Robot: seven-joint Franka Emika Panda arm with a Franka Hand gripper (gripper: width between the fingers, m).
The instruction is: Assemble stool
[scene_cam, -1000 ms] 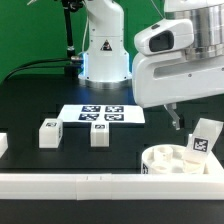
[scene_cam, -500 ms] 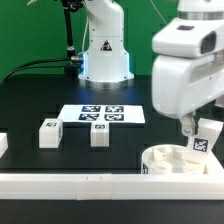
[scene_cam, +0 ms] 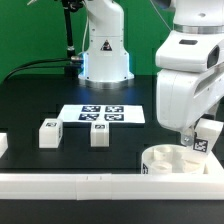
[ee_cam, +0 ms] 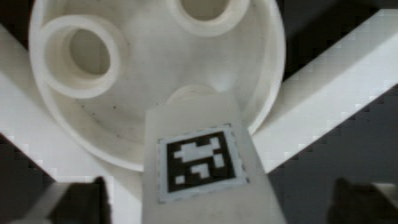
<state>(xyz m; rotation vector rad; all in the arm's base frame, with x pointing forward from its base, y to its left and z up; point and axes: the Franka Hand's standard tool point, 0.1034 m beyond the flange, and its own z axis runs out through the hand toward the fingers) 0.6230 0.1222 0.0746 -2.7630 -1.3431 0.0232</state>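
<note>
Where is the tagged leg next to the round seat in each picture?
Exterior view: tagged leg, tilted, at the exterior view's right, by the seat ring.
Wrist view: tagged leg close up, tag toward the camera, seat ring behind it.
Shared landmark: the seat ring.

Exterior view sees the table (scene_cam: 30,105) from afar; wrist view closely overlooks the same seat ring (ee_cam: 151,78).
</note>
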